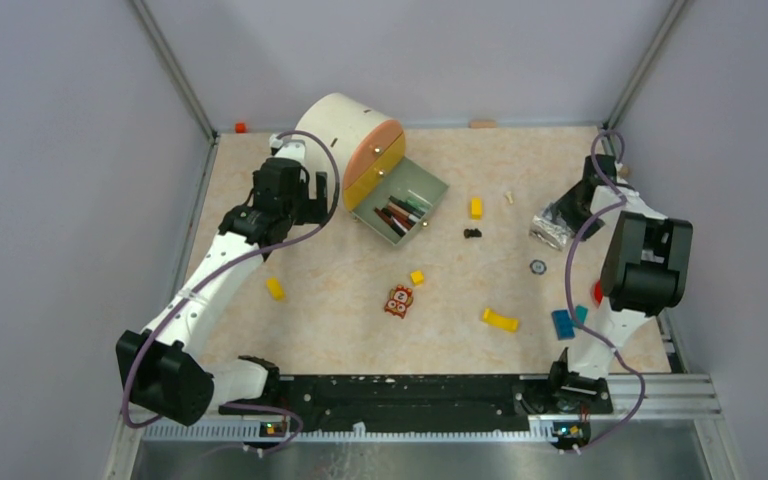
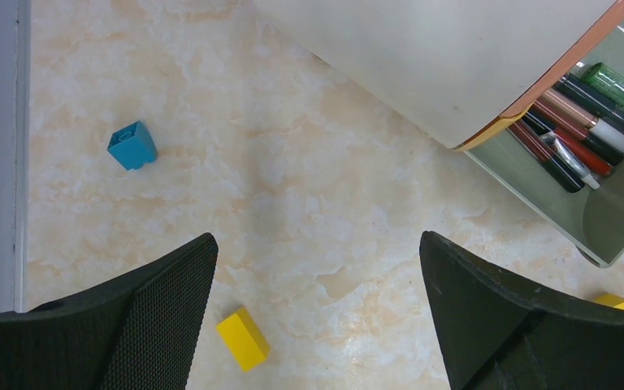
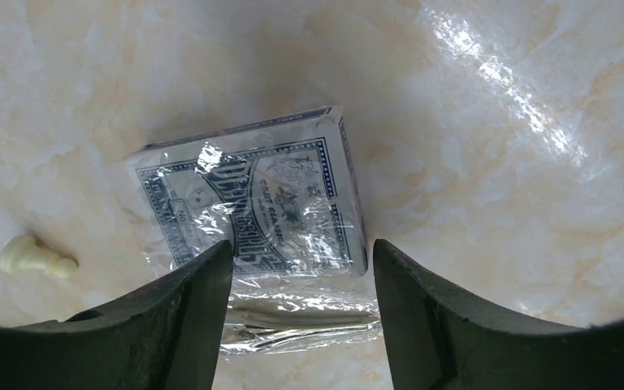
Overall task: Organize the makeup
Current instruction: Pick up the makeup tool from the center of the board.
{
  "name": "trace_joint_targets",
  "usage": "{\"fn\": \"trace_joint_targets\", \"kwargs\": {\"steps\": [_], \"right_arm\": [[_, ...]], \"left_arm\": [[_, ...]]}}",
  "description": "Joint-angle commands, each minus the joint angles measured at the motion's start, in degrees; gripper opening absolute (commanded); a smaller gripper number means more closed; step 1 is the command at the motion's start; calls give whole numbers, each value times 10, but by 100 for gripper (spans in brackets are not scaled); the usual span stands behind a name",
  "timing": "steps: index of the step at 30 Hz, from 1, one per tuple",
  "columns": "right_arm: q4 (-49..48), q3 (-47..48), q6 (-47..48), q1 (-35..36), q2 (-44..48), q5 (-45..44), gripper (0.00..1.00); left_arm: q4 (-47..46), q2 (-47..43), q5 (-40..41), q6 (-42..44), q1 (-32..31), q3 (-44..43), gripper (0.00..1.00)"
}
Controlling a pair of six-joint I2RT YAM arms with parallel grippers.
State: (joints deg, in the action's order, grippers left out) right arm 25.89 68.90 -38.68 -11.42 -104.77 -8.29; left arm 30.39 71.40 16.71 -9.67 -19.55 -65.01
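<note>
Several makeup sticks (image 1: 400, 213), black, red and pink, lie in the open grey-green drawer (image 1: 430, 190) of a round cream organizer (image 1: 345, 135). They also show at the upper right of the left wrist view (image 2: 573, 138), inside the drawer (image 2: 609, 223). A small black item (image 1: 473, 233) lies on the table right of the drawer. My left gripper (image 1: 312, 200) (image 2: 317, 317) is open and empty above bare table, left of the drawer. My right gripper (image 1: 563, 215) (image 3: 301, 317) is open, its fingers either side of the near end of a plastic-wrapped card deck (image 3: 260, 219). No puffs show.
Yellow blocks (image 1: 476, 207) (image 1: 416, 277) (image 1: 275, 288) (image 1: 500, 320) lie scattered. An orange patterned toy figure (image 1: 398, 300) sits at mid-table. Blue blocks (image 1: 562, 322) lie by the right arm. Another blue block (image 2: 132, 146) and a yellow one (image 2: 242, 337) lie under my left gripper. A cream piece (image 3: 36, 258) lies near the deck.
</note>
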Motion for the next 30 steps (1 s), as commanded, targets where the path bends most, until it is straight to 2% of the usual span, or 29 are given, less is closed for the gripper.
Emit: {"fn": "trace_joint_targets", "kwargs": {"steps": [1, 3, 7, 9, 13, 25, 30], "right_arm": [[-30, 4, 16, 0, -14, 25, 61], [-37, -5, 16, 0, -10, 33, 54], [-49, -20, 16, 0, 12, 42, 32], [-51, -30, 16, 0, 27, 42, 26], [-59, -50, 21, 0, 55, 38, 0], [-72, -82, 24, 0, 138, 59, 0], [-122, -98, 31, 22, 194, 101, 0]], "left_arm": [[-19, -1, -6, 3, 2, 2, 99], [-19, 0, -8, 3, 2, 2, 99], [-19, 0, -11, 2, 3, 2, 99], [-19, -1, -11, 2, 2, 2, 99], [-19, -4, -10, 2, 2, 2, 99], [-19, -8, -10, 3, 2, 3, 99], [-19, -9, -8, 2, 2, 4, 99]]}}
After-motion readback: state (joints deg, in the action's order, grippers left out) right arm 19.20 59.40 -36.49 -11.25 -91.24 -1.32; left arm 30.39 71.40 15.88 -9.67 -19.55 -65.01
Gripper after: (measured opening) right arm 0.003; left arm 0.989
